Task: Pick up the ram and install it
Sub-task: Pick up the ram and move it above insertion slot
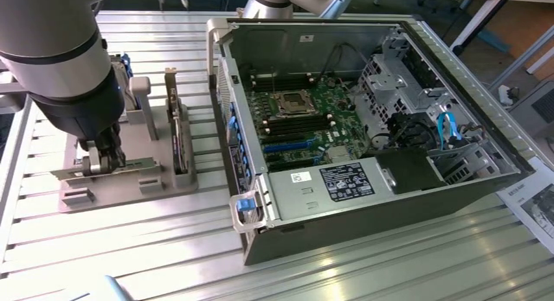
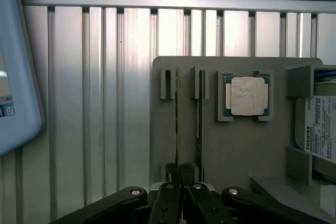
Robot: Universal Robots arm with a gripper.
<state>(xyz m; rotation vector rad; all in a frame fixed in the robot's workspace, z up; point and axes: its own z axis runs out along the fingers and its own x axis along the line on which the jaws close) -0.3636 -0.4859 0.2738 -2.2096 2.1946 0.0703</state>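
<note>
The ram (image 2: pixel 177 119) is a thin stick seen edge-on, standing in a slot of the grey holder (image 2: pixel 210 145). A second thin strip (image 2: pixel 200 119) stands in the slot beside it. My gripper (image 2: pixel 180 174) is down at the middle of the ram, its two dark fingers (image 2: pixel 171 173) drawn together on the stick's edge. In the exterior view my gripper (image 1: pixel 104 159) is low over the holder (image 1: pixel 121 184) at that view's left, and the ram shows on both sides of the fingers there. The open computer case (image 1: pixel 364 119) lies at that view's right, with the motherboard (image 1: pixel 299 119) exposed.
On the holder sit a square silver CPU chip (image 2: pixel 247 96) and a hard drive (image 2: pixel 319 129). A dark upright expansion card (image 1: pixel 179 139) stands between my gripper and the case wall. A light blue object (image 2: pixel 16 77) lies on the slatted aluminium table (image 2: pixel 105 103).
</note>
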